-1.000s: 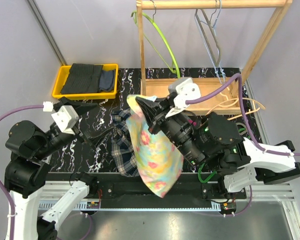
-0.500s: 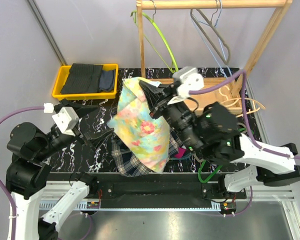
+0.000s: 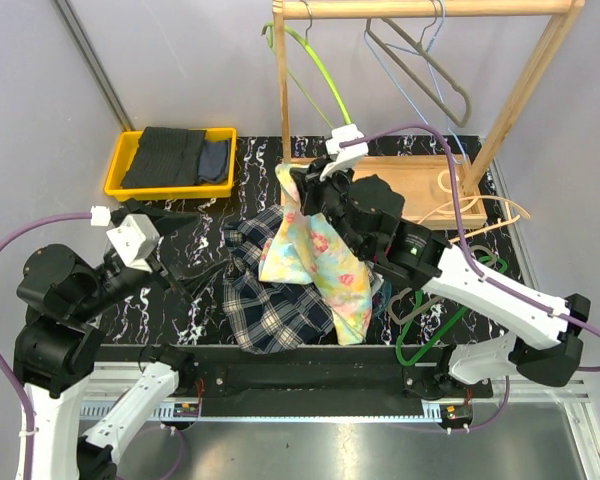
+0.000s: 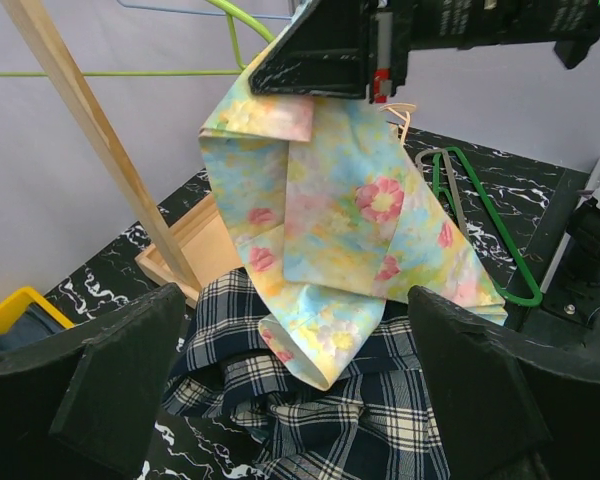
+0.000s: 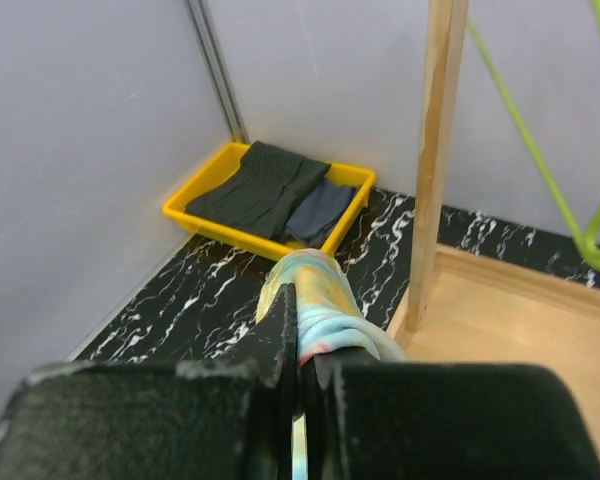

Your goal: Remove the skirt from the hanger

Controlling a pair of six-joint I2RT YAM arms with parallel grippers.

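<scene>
- The table (image 3: 255, 170) is black with white squiggly lines, like marble.
- A wooden rack (image 3: 280, 100) stands at the far side of the table. It has a rail on top and a flat wooden base.
- The right arm (image 3: 490, 295) is white and black. It reaches across the middle of the table, toward the rack's left post.
- The left arm (image 3: 55, 290) is bent at the near left side.
- A checked skirt (image 3: 265, 310), dark blue and white, lies crumpled on the table in the middle.
- The flower skirt (image 3: 315, 260) is soft yellow, blue and green with pink flowers. It is folded over on itself and hangs down from one top corner. Its low end rests against the checked skirt. It is well apart from the hangers on the rail.
- A yellow tray (image 3: 170, 191) sits in the far left corner of the table. Dark folded clothes (image 3: 170, 158) lie in it.
- A light green hanger (image 3: 327, 72) hangs at the left end of the rail.
- A grey hanger (image 3: 425, 68) hangs near the middle of the rail, tilted to one side.
- A dark green hanger (image 4: 490, 225) lies flat on the table, just beside the flower skirt.
- The right gripper (image 3: 298, 190) is squeezed tight on the top corner of the flower skirt and holds it up above the table.
- The left gripper (image 3: 210, 238) is spread wide with nothing in it. It points at the two skirts, near the checked one.
</scene>
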